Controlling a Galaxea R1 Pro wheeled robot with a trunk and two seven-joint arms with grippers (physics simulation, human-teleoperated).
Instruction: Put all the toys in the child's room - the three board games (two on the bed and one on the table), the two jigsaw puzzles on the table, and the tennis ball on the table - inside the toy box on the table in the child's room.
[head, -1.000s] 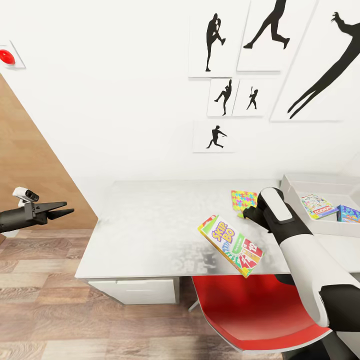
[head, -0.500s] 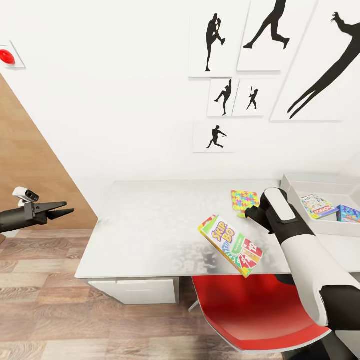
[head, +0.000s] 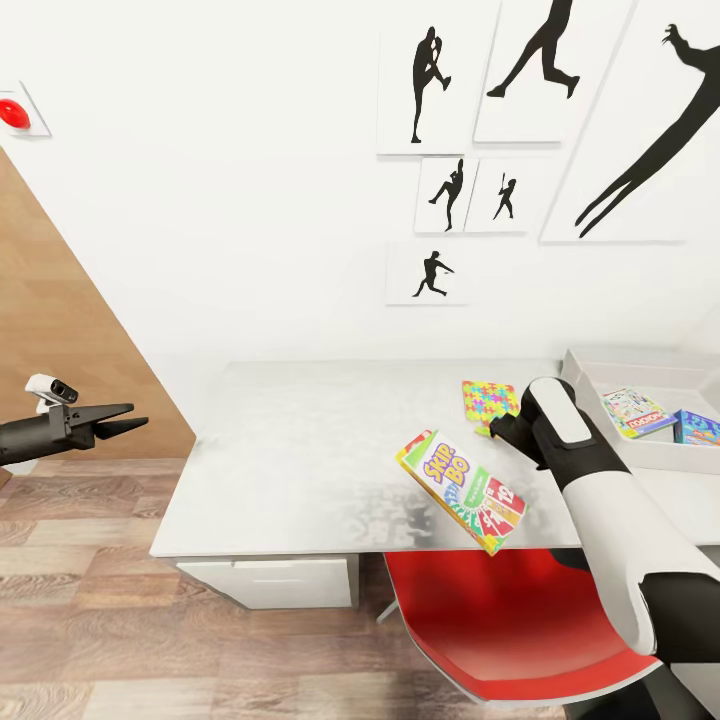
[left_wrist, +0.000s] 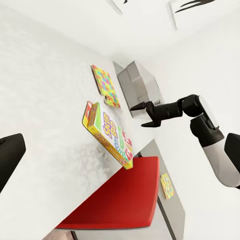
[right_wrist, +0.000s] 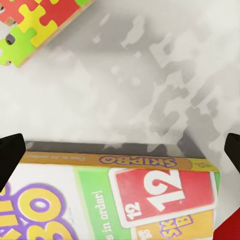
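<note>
The SKIP-BO box (head: 462, 491) lies near the desk (head: 300, 450) front edge, its corner overhanging. The right gripper (left_wrist: 142, 115) fingers hang released above it, the arm hiding part of the jigsaw puzzle (head: 484, 400). The left gripper (head: 125, 419) is open, off beside the desk.

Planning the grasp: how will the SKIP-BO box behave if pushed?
The SKIP-BO box looks like flat, stiff cardboard, so it probably slides rather than rolls. Its corner overhangs the table edge above the red chair, so an outward nudge may tip it off.
</note>
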